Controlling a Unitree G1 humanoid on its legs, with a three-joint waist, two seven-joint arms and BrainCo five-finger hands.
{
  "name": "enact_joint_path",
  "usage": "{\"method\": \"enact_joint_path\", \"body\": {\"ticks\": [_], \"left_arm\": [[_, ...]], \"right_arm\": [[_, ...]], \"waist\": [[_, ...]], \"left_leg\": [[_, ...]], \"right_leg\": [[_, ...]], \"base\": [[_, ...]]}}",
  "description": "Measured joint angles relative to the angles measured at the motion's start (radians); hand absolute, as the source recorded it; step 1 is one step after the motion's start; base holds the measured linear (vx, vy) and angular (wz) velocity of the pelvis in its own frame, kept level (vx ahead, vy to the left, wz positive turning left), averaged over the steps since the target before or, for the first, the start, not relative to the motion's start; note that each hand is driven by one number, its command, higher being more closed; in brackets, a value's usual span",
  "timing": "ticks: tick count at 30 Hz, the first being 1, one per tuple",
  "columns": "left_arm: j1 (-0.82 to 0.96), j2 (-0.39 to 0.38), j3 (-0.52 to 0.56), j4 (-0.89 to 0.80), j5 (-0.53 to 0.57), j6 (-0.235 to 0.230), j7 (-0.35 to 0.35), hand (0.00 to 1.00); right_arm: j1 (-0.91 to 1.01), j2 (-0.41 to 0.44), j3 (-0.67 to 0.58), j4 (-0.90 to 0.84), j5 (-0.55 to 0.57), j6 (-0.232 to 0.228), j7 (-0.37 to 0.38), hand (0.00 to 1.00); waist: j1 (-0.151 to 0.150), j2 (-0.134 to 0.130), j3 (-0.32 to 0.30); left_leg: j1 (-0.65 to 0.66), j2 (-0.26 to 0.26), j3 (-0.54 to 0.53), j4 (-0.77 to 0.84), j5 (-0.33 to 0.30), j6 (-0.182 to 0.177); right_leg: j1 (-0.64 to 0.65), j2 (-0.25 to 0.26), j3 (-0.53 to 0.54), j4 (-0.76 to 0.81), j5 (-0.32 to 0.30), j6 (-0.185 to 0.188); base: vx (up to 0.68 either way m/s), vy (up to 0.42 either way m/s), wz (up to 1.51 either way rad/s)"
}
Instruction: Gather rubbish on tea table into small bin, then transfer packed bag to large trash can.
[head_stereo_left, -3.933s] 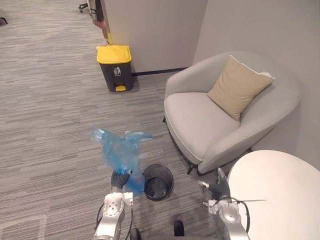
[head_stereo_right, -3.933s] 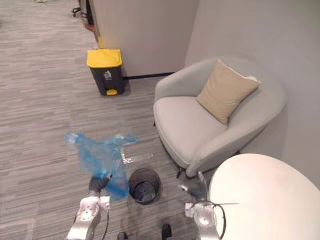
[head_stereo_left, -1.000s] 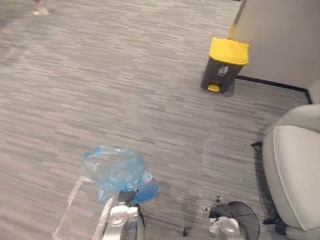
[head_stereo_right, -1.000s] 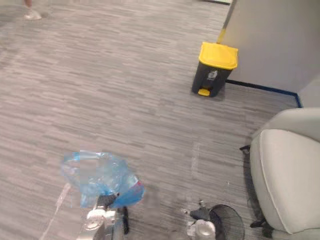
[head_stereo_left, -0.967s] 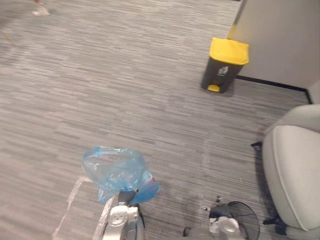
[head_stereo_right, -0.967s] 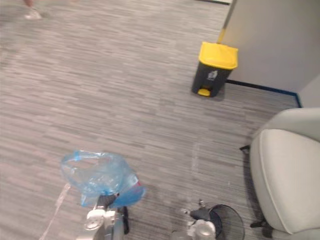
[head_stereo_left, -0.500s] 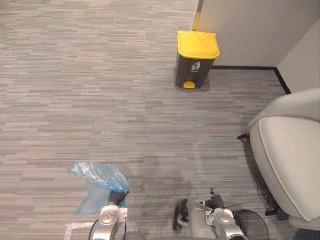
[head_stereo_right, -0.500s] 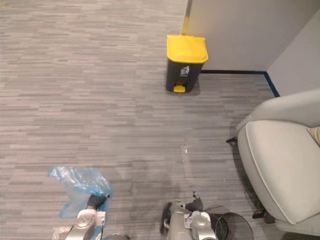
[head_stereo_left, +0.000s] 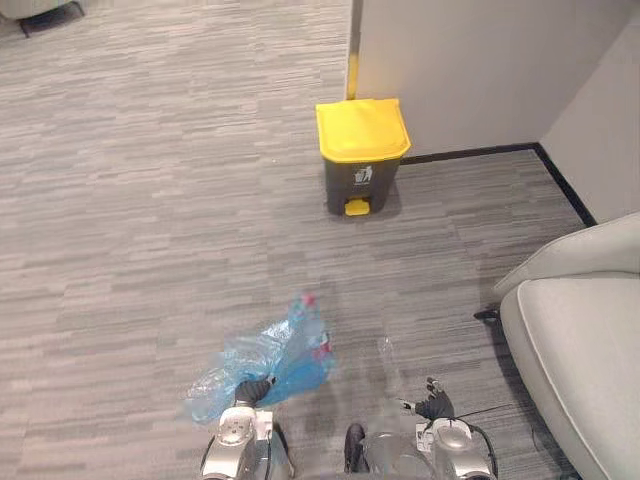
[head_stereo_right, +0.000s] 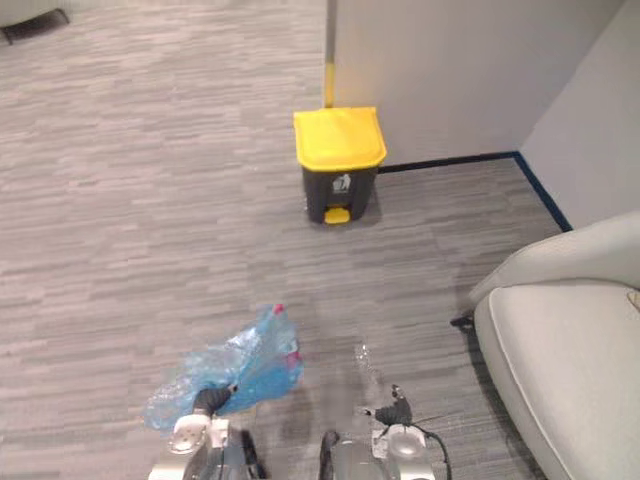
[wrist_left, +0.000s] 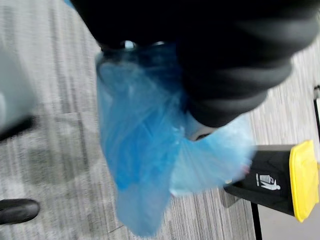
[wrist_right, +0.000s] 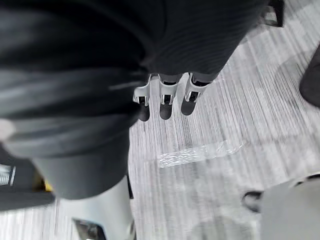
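Note:
A blue plastic bag (head_stereo_left: 285, 362) with rubbish inside hangs above the carpet, gathered at its neck in my left hand (head_stereo_left: 251, 388). In the left wrist view the blue plastic bag (wrist_left: 142, 145) bulges out past the dark cover, with the large can (wrist_left: 282, 182) beyond it. The large trash can (head_stereo_left: 361, 155), dark with a yellow lid that is closed, stands against the wall ahead. My right hand (head_stereo_right: 394, 409) hangs low at the right, and its fingers (wrist_right: 164, 102) are relaxed and hold nothing.
A grey armchair (head_stereo_left: 585, 335) fills the right side. A white wall corner (head_stereo_left: 450, 70) rises behind the can. A strip of clear tape (wrist_right: 200, 152) lies on the grey carpet (head_stereo_left: 150, 200), which stretches open to the left.
The whole view has shifted: the yellow-lidded can now stands closer and more central. The bag has swung from the left of my left hand over to its right.

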Motion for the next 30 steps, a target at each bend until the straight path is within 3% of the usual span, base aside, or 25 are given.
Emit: {"method": "enact_joint_path", "body": {"ticks": [1,2,4,6,8,9,11,13,15,16,17,18,19,22,24,25,27,30], "left_arm": [[0.008,-0.004,0.001,0.003,0.0,0.0,0.001,1.0],[0.013,-0.003,0.004,0.007,0.0,0.0,0.001,1.0],[0.018,0.007,0.008,0.02,0.001,0.002,0.001,1.0],[0.01,0.001,-0.003,0.022,0.001,0.003,0.0,1.0],[0.017,0.013,-0.03,0.026,0.0,0.01,0.0,1.0],[0.018,0.019,-0.033,0.025,0.0,0.011,0.001,1.0],[0.017,0.044,-0.037,0.025,-0.001,0.012,0.007,1.0],[0.004,0.055,-0.032,0.037,-0.006,0.012,0.009,1.0],[-0.005,0.056,-0.015,0.056,-0.01,0.011,0.01,1.0],[-0.012,0.059,-0.013,0.069,-0.01,0.011,0.01,1.0],[-0.013,0.068,-0.013,0.075,-0.01,0.011,0.01,1.0],[-0.028,0.053,-0.002,0.097,-0.011,0.012,0.013,1.0],[-0.03,0.038,0.001,0.106,-0.01,0.011,0.018,1.0],[-0.033,0.016,0.001,0.101,-0.009,0.003,0.027,1.0],[-0.032,0.003,0.003,0.079,-0.009,0.002,0.026,1.0],[-0.026,-0.003,0.003,0.055,-0.01,0.001,0.024,1.0],[-0.018,-0.017,0.002,0.034,-0.018,0.001,0.018,1.0],[-0.021,-0.019,0.0,0.035,-0.018,0.002,0.001,1.0]], "right_arm": [[0.001,-0.013,-0.002,0.029,-0.001,0.003,-0.001,0.0],[0.001,-0.019,-0.002,0.035,-0.001,0.006,0.0,0.0],[0.016,0.0,0.0,0.037,-0.005,0.005,0.001,0.0],[0.018,0.002,0.003,0.038,-0.008,0.006,0.002,0.0],[0.018,0.004,0.007,0.051,-0.01,0.006,0.004,0.0],[0.017,0.004,0.013,0.059,-0.01,0.006,0.005,0.0],[0.002,0.002,0.024,0.056,-0.009,0.0,0.006,0.0],[-0.011,-0.004,0.024,0.056,-0.01,-0.005,0.006,0.0],[-0.026,-0.007,0.024,0.047,-0.009,-0.009,0.006,0.0],[-0.028,-0.007,0.024,0.045,-0.009,-0.009,0.005,0.0],[-0.02,-0.007,0.024,0.051,-0.01,-0.007,0.005,0.0],[-0.028,-0.02,0.019,0.053,-0.008,-0.009,0.005,0.0],[-0.044,-0.039,0.021,0.058,-0.011,-0.004,0.003,0.0],[-0.036,-0.046,-0.01,0.07,-0.007,-0.001,0.002,0.0],[-0.01,-0.043,-0.012,0.056,-0.007,0.004,0.002,0.0],[0.004,-0.038,-0.009,0.053,-0.007,0.003,0.001,0.0],[0.018,-0.035,-0.017,0.053,-0.005,0.003,0.002,0.0],[0.021,-0.035,-0.028,0.058,-0.005,0.006,0.002,0.0]], "waist": [[0.007,0.012,-0.009],[0.014,0.019,-0.018],[-0.001,-0.031,-0.05],[0.009,-0.039,-0.056],[-0.004,-0.036,-0.054],[-0.005,-0.033,-0.052],[-0.008,-0.014,-0.043],[-0.016,0.005,-0.032],[-0.021,0.016,-0.025],[-0.027,0.011,-0.027],[-0.038,-0.025,-0.038],[-0.043,0.0,-0.021],[-0.031,0.024,-0.023],[-0.043,0.028,-0.021],[-0.042,0.026,-0.019],[-0.031,0.022,-0.018],[-0.011,0.014,-0.024],[-0.004,0.012,-0.025]], "left_leg": [[-0.002,-0.019,-0.033,-0.14,0.107,-0.006],[0.007,-0.026,-0.048,-0.132,0.163,0.012],[-0.002,-0.08,-0.021,-0.08,0.113,0.069],[0.032,-0.093,0.033,-0.046,0.049,0.085],[0.137,-0.115,0.058,-0.077,0.004,0.108],[0.17,-0.116,0.058,-0.088,-0.005,0.111],[0.296,-0.111,0.052,-0.161,-0.012,0.114],[0.365,-0.085,0.05,-0.205,-0.012,0.114],[0.394,-0.059,0.037,-0.207,-0.012,0.114],[0.403,-0.057,0.018,-0.207,-0.015,0.109],[0.423,-0.073,-0.006,-0.205,-0.032,0.08],[0.446,-0.053,-0.032,-0.195,-0.065,0.038],[0.445,-0.032,-0.047,-0.185,-0.062,0.031],[0.418,-0.014,-0.083,-0.067,-0.026,-0.016],[0.339,0.034,-0.073,0.157,0.002,-0.07],[0.278,0.085,-0.024,0.312,-0.022,-0.055],[0.195,0.124,0.069,0.384,-0.062,-0.002],[0.131,0.093,0.116,0.195,-0.066,0.022]], "right_leg": [[0.033,0.005,0.036,-0.038,-0.013,0.034],[0.043,0.001,0.063,-0.039,-0.023,0.05],[0.031,-0.066,0.089,0.013,-0.057,0.104],[-0.064,-0.101,0.128,0.243,-0.059,0.148],[-0.187,-0.137,0.137,0.581,0.007,0.277],[-0.215,-0.137,0.129,0.662,0.006,0.273],[-0.305,-0.136,0.035,0.785,-0.035,0.173],[-0.359,-0.113,-0.047,0.71,-0.074,0.114],[-0.417,-0.076,-0.072,0.534,-0.073,0.105],[-0.431,-0.059,-0.058,0.4,-0.028,0.105],[-0.408,-0.049,-0.004,0.177,0.119,0.101],[-0.393,-0.035,-0.014,0.193,0.189,0.047],[-0.391,-0.022,-0.016,0.218,0.163,0.038],[-0.352,-0.049,-0.073,0.278,0.054,0.025],[-0.26,-0.053,-0.112,0.229,0.031,0.018],[-0.199,-0.052,-0.138,0.19,0.023,0.008],[-0.136,-0.056,-0.165,0.14,0.021,0.006],[-0.103,-0.08,-0.184,0.104,0.023,0.018]], "base": [[0.45,0.27,-0.76],[0.51,0.289,-0.79],[0.6,0.253,-0.43],[0.51,0.227,-0.47],[0.48,0.212,-0.25],[0.46,0.143,-0.21],[0.44,0.067,-0.16],[0.45,-0.04,-0.04],[0.39,-0.124,0.18],[0.42,-0.195,0.56],[0.44,-0.209,0.63],[0.43,-0.181,0.46],[0.46,-0.215,0.31],[0.35,-0.194,0.5],[0.32,-0.191,0.68],[0.17,-0.081,0.42],[0.22,-0.05,0.33],[0.18,0.053,0.25]]}}
